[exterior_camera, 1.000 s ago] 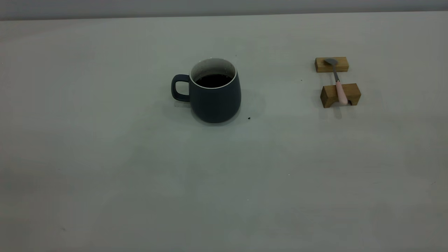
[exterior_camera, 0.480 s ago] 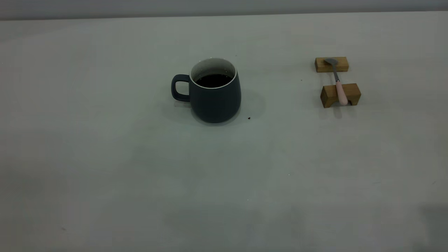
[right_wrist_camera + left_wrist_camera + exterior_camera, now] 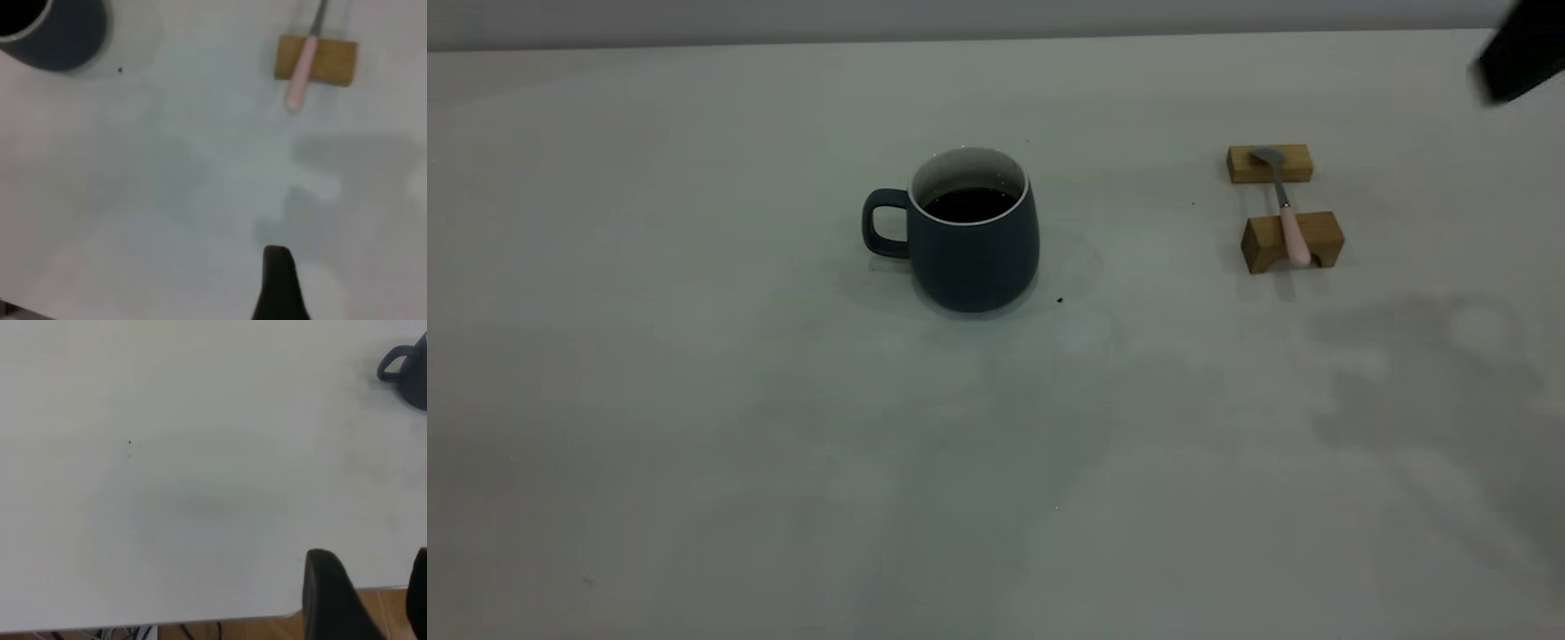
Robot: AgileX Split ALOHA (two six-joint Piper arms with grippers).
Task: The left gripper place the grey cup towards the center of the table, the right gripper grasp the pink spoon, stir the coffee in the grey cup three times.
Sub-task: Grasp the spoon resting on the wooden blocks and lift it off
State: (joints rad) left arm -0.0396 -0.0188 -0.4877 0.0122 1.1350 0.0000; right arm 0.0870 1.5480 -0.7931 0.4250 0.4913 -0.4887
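Observation:
The grey cup (image 3: 974, 258) stands upright near the middle of the table (image 3: 694, 400), handle to the left, with dark coffee (image 3: 969, 204) inside. At the right, the pink spoon (image 3: 1288, 218) lies across two wooden blocks. In the left wrist view my left gripper (image 3: 371, 553) is open and empty at the table's edge, far from the cup (image 3: 408, 370). A blurred black part of the right arm (image 3: 1516, 53) shows in the far right corner. The right wrist view shows one finger (image 3: 277, 280) standing alone above bare table, short of the spoon (image 3: 301, 73) and the cup (image 3: 60, 33).
The spoon's bowl rests on the far wooden block (image 3: 1240, 164) and its handle on the near block (image 3: 1263, 244). A dark speck (image 3: 1059, 300) lies beside the cup. The table's edge (image 3: 167, 623) runs below the left gripper, with wood floor beyond it.
A black part of the right arm has come into the exterior view at the far right, and shadows have spread over the table's right side. Cup and spoon have not moved.

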